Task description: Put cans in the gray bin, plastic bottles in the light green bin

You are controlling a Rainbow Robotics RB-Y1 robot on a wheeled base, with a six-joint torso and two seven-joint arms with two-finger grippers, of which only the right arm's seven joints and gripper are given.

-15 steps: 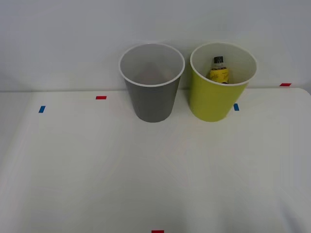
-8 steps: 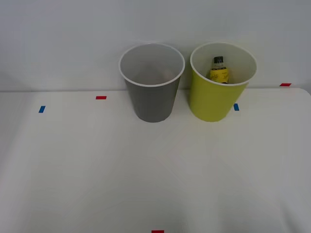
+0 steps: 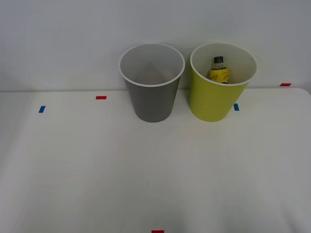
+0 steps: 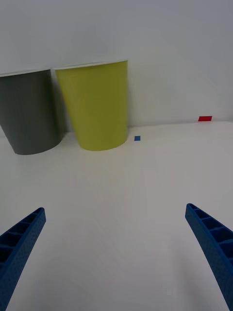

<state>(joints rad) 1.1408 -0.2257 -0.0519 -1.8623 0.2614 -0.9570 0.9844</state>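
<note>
Wide apart stand the two blue ribbed fingers (image 4: 22,243) of the right gripper (image 4: 116,252), one at each lower corner of the wrist view, with nothing held between them and only bare white table (image 4: 121,194) below the gap. Ahead of the gripper, well apart from it, stand two bins side by side at the far edge of the table against a pale wall: the light green bin (image 4: 97,104) nearly straight ahead and the gray bin (image 4: 30,112) just beside it, toward the robot's left.

From the wrist view the bins appear side-on, so their tapered outer walls and thin white rims show but their insides do not. The front view looks down into both. There the gray bin (image 3: 151,97) shows a pale inside in which I cannot make out any object, while the light green bin (image 3: 216,99) holds one plastic bottle (image 3: 219,69), standing upright against the far inner wall. The bottle has a black cap, a dark neck and a yellow label.

Both bins are tall, round and narrowing toward the base, equal in size, very close together; I cannot tell whether they touch.

Counted: two bins, one bottle. Small tape marks lie on the table: three red (image 3: 101,97) and two blue (image 3: 42,109) in the front view, one of each colour beyond the gripper in the wrist view.
</note>
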